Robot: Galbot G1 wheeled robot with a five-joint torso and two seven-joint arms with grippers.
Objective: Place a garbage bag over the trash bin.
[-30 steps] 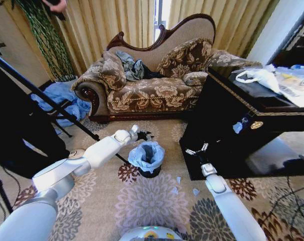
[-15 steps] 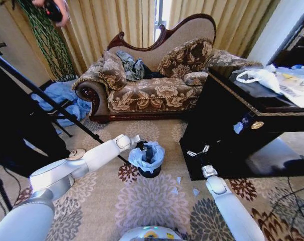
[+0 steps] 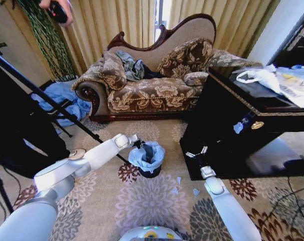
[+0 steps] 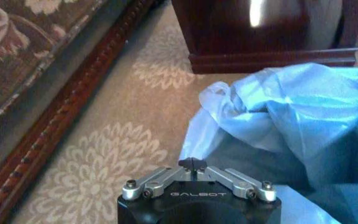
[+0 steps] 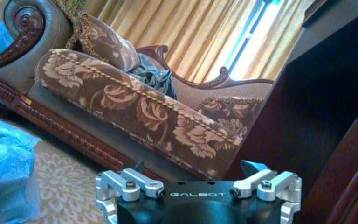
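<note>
1. The main risk, as I judge it: the garbage bag [image 3: 148, 154] is draped over the trash bin [image 3: 149, 172] only loosely, bunched and crumpled around the rim, so a tug from the left gripper [image 3: 138, 144] could lift the thin film off the rim or tip the small black bin on the floral carpet [image 3: 147, 201].
2. A second risk: the plastic is thin and crinkly, and the gripper's pinched tips could snag or tear it if they drag sideways along the rim.
3. The bin stands on the carpet between the sofa [image 3: 147, 90] and the dark cabinet [image 3: 232, 130], with the bag's pale blue folds spilling over its top.
4. The left arm reaches forward and down, its gripper at the rim's far-left side, just beside or touching the bag; in the left wrist view its fingers [image 4: 193, 164] are clenched together, and I see no plastic caught between them.
5. The right arm stretches forward to the right of the bin, well apart from it, with the right gripper [image 3: 196, 152] near the cabinet's face; its fingers [image 5: 255, 168] are spread and hold nothing
</note>
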